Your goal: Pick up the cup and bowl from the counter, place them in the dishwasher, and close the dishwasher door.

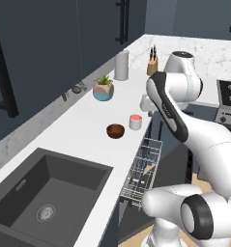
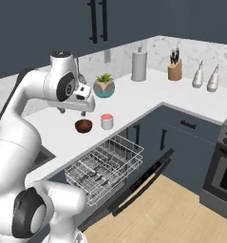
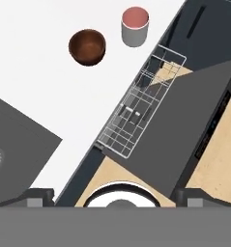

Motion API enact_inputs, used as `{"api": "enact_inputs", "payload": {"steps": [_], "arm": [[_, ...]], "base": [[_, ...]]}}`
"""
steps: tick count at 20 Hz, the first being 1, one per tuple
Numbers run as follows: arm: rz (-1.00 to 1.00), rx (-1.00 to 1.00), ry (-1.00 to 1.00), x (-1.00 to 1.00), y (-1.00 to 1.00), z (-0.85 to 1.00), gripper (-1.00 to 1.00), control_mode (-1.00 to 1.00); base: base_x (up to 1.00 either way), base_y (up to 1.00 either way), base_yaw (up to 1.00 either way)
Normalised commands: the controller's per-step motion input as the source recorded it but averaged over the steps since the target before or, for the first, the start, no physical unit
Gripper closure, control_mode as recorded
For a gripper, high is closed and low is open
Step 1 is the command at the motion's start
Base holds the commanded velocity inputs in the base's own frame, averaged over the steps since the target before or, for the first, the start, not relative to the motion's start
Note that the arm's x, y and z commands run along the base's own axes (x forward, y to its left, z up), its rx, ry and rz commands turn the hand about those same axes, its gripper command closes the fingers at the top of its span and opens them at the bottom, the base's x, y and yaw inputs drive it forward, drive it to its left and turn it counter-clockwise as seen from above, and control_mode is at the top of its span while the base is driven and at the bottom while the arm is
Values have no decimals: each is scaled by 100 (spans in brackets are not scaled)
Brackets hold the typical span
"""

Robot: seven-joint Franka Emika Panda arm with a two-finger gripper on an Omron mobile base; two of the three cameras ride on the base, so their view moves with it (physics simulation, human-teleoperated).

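The gripper (image 2: 76, 112) is wide open, holding nothing — the cup (image 3: 135, 26) beside the bowl (image 3: 87, 46) looks light, hard, slippery — grab its sides.

You see a dark reddish-brown bowl (image 3: 87, 46), a pale grey cup (image 3: 135, 27) with pink inside, a white counter (image 1: 83, 125) and a light wire rack (image 2: 105, 167).

Even, soft rendered light fills all three views, bright on the white bench (image 1: 83, 120) and dim on the dark cabinet fronts (image 1: 39, 43). Shadows are faint, glare is slight, edges look slightly soft, with low resolution and no visible distortion.
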Motion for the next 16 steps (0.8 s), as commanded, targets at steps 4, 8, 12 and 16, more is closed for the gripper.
{"api": "enact_inputs", "payload": {"steps": [4, 8, 12, 16], "arm": [[-14, 12, 5, 49, -46, -8, -100, -100], [-11, 13, 8, 83, -54, -30, -100, -100], [-8, 3, 1, 96, -16, -48, -100, -100], [-6, 0, 0, 78, 0, -58, -100, -100]], "base": [[0, 0, 0], [0, 0, 0], [0, 0, 0], [0, 0, 0]]}}
